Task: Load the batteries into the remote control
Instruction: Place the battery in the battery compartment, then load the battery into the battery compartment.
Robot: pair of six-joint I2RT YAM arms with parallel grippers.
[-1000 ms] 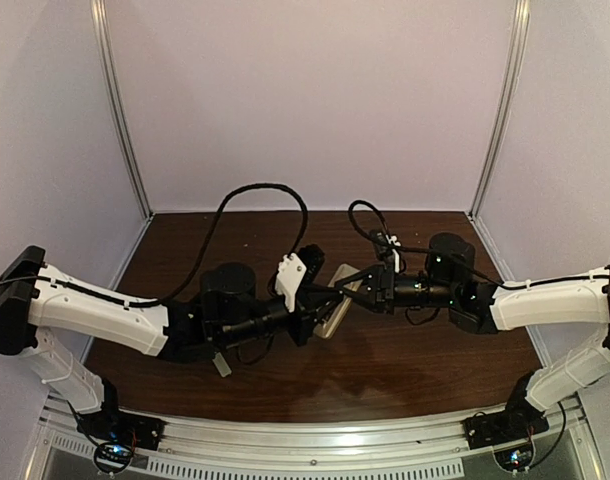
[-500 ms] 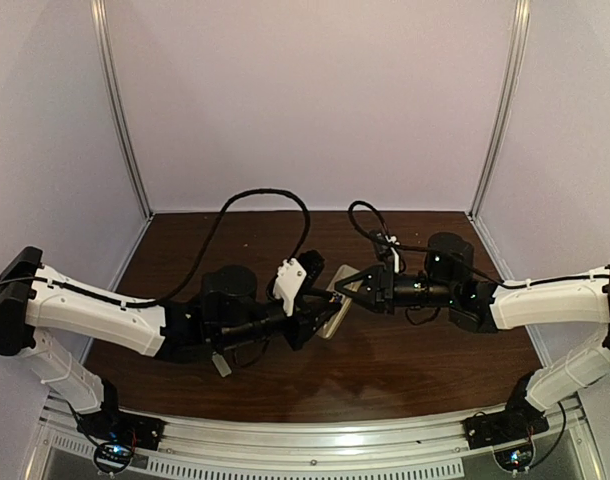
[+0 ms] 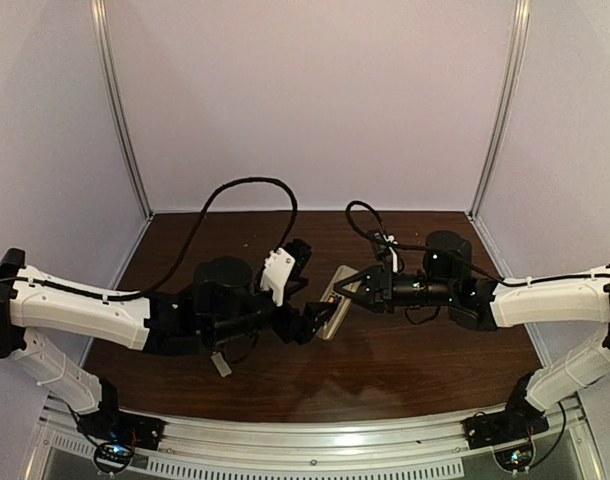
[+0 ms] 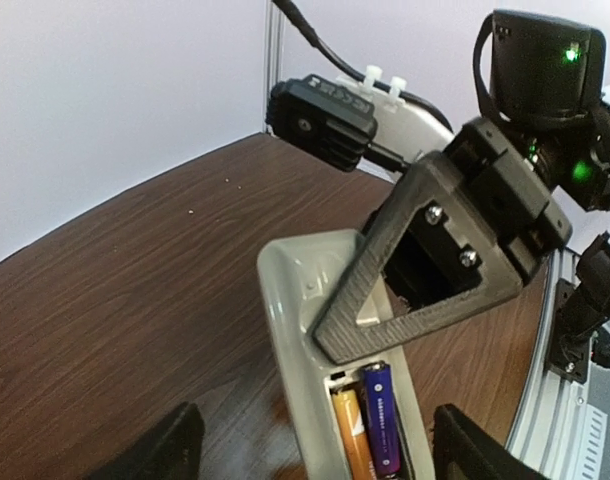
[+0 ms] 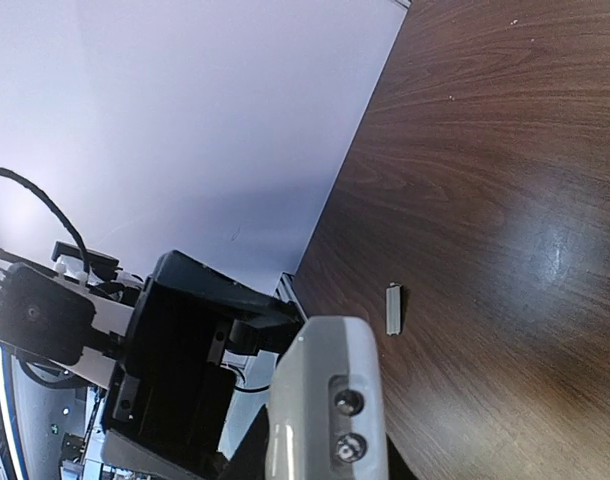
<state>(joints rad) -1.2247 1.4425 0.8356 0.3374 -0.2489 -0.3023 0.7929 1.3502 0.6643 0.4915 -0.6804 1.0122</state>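
Left fingers (image 4: 177, 446) open around remote control (image 4: 297, 292), two batteries (image 4: 378, 420) seated inside; right fingers (image 4: 405, 322) grip it.

Top view. The left arm (image 3: 85, 310) and right arm (image 3: 545, 300) reach inward from the near corners and meet over the middle of the dark wooden worktop (image 3: 405, 370). The left hand (image 3: 313, 320) is letting go of the lower end of the remote (image 3: 333, 315), which lies tilted with its long axis running away from the bases. The tip of the right hand (image 3: 341, 292) grips the remote's farther half. A small grey cover (image 3: 222, 365) lies on the worktop below the left forearm. A black cable (image 3: 235, 188) arches above the left wrist. A metal rail (image 3: 315, 440) spans the near edge.
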